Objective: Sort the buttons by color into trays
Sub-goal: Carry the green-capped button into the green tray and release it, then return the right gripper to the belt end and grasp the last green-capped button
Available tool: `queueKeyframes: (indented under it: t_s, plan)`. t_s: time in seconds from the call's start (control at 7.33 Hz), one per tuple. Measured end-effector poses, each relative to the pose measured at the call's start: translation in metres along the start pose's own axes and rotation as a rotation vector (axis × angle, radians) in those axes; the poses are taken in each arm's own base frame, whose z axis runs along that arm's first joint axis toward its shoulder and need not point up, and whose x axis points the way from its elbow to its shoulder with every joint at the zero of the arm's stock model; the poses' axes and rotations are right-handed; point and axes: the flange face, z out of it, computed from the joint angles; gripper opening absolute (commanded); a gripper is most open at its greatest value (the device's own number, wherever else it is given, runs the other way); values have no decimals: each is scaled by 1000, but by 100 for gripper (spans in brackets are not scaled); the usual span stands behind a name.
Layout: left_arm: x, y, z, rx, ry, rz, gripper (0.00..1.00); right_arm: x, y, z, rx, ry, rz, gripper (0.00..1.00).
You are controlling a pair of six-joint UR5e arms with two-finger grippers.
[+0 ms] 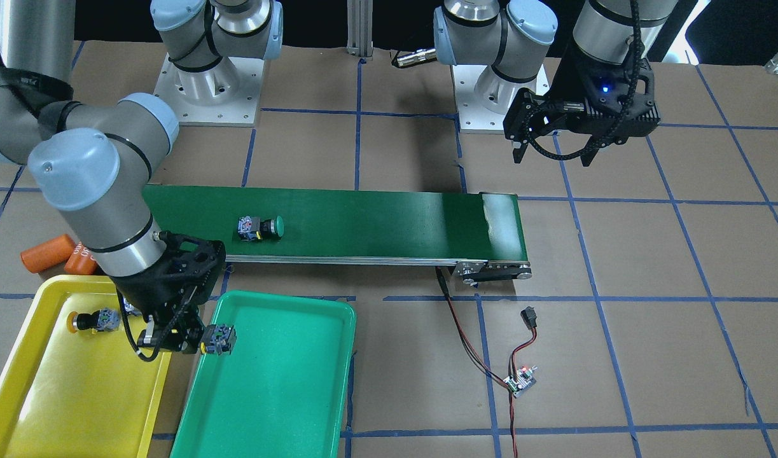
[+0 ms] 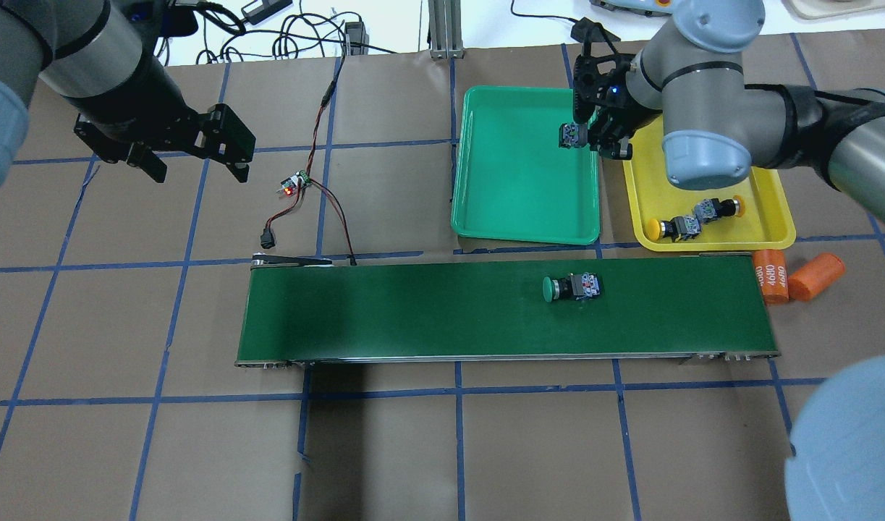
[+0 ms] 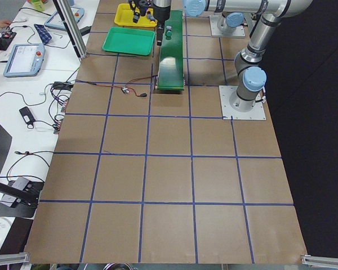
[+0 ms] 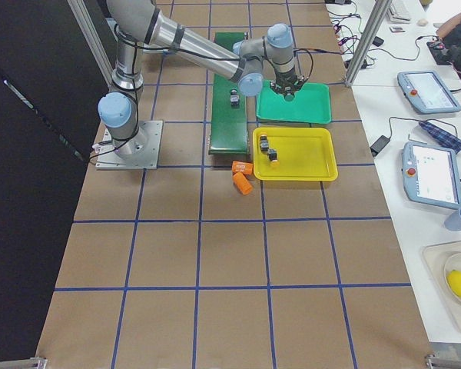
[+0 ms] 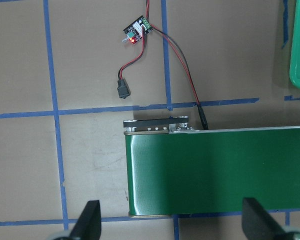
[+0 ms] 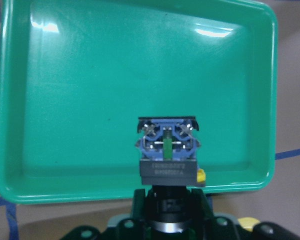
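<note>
The right pincer [image 2: 595, 137] is closed on a button [image 6: 168, 150], gripping it at the cap end, so the cap colour is hidden between the fingers. The part that sticks out is a grey blocky body ending in a blue terminal face with metal screws. It is held over the green tray [image 2: 522, 188], just inside the rim on the side nearest the yellow tray [image 2: 775, 206].

A second button [image 2: 572, 287], with a round green cap and a dark body, lies on its side on the belt [image 2: 413, 311]. Two yellow-capped buttons [image 2: 670, 228] [image 2: 713, 210] lie on their sides in the yellow tray, close together near its belt-side edge.

Both trays are shallow, glossy plastic rectangles with rounded corners and raised rims. The belt is a long, smooth, dark green strip in a metal frame. Two orange cylinders [image 2: 771, 276] [image 2: 816, 277] lie on the brown table beside its end.

The left pincer [image 2: 196, 166] hangs with its fingers spread wide and nothing between them, above the table near a small circuit board [image 2: 295, 184].
</note>
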Motion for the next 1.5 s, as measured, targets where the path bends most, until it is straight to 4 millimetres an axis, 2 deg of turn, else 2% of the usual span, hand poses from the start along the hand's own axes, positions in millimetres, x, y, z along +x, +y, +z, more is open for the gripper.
queueKeyframes:
  t_s: [0.14,0.27,0.55,0.82,0.96,1.09,1.23,1.5]
  plan:
    - [0,0,0,1,0,0,100,15,-7,-2,4,-2,-4,99]
    - [0,0,0,1,0,0,100,21,-11,-2,5,-7,-6,100]
    - [0,0,0,1,0,0,100,19,-12,0,1,-28,-5,100]
    - [0,0,-1,2,0,1,100,9,-8,6,-6,-91,-2,100]
    - [0,0,-1,2,0,0,100,-2,-3,3,-20,-155,3,100]
    - [0,0,-1,2,0,0,100,-19,4,-4,-40,-209,12,100]
    - [0,0,-1,3,0,0,100,-44,20,-9,-54,-250,20,100]
    - [0,0,-1,3,0,0,100,-109,67,-18,-74,-306,-7,100]
